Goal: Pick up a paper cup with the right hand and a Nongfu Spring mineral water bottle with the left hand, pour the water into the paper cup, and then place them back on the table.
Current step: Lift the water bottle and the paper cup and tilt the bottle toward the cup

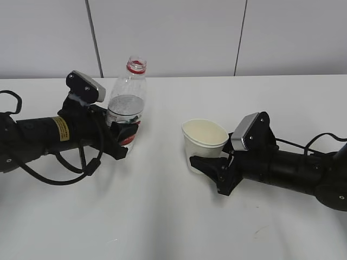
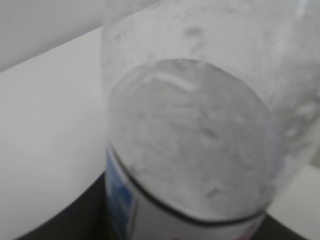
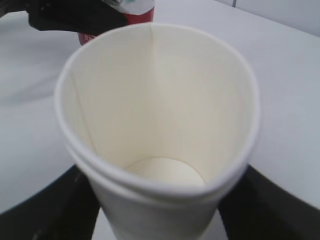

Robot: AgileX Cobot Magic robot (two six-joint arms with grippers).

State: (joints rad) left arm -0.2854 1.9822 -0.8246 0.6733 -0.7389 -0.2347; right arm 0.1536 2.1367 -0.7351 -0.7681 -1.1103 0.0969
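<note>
Bottle: the Nongfu Spring mineral water bottle [image 1: 128,104] stands upright on the left half of the desk [image 1: 162,216], nearer the far edge, cap off, red neck ring showing.
Left hand: the left hand [image 1: 123,135] has its fingers clamped round the bottle's lower body at the label.
Cup: the paper cup [image 1: 204,144] sits near the middle of the desk, well apart from the bottle, mouth up and looking empty and dry inside.
Right hand: the right hand [image 1: 209,164] has its fingers pressed on either side of the cup's lower wall; the rim is squeezed out of round.
Water: the water [image 2: 190,145] fills the bottle to roughly half, droplets clinging above the level.
Materials: thin clear ribbed plastic, slick and wet-looking; soft cream paper with a rolled rim and one seam; smooth white desk.
Risk, cup: I reckon the paper wall may buckle further under the squeeze, narrowing the mouth or slipping out on lifting.
Risk, bottle: the open neck could slop water if tilted quickly, and the thin plastic may flex in the grip.
Risk, pour: a small oval target means a stream could miss and wet the desk.
</note>
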